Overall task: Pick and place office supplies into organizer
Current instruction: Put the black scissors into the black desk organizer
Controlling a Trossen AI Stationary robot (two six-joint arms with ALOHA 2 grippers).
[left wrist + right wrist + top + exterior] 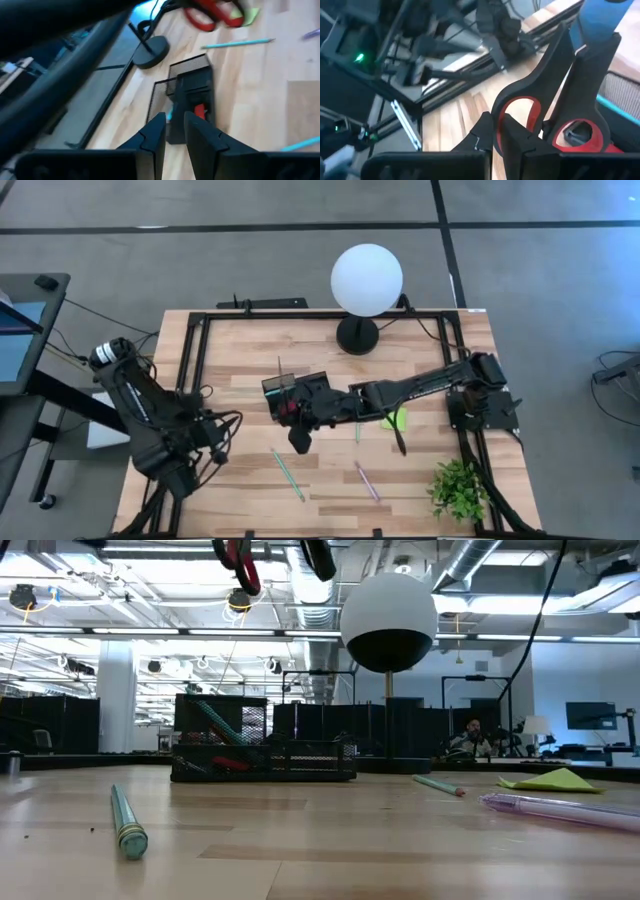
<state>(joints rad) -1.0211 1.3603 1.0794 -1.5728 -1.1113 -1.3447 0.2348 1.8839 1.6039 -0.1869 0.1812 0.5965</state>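
The right gripper [298, 442] is extended across the middle of the wooden surface [240, 490] and is held high above the black mesh organizer [281, 395]. Its fingers [512, 142] are clamped together on the red-handled scissors [555, 107]; the right wrist view shows one red loop caught between them, with the dark blades pointing away from the gripper. In the low view the red handles [240, 562] hang high above the surface, over the organizer [262, 760]. The organizer itself rests flat on the surface and contains a small red item [199, 111] and a teal pen [218, 722] leaning at an angle. The left gripper [174, 137] is held back over the left part of the surface, aimed toward the organizer [187, 97] from well apart; its fingers [154, 136] stand slightly apart with nothing between them. Loose items on the surface: a teal pen [288, 473] nearer the front edge, a pink pen [367, 481] to its right, a lime-green sticky pad [394, 418] partly under the right arm, and a thin green pen [357, 430] beside it. A white globe lamp [366, 280] stands at the far edge, and a green plant [458, 488] at the front right corner.
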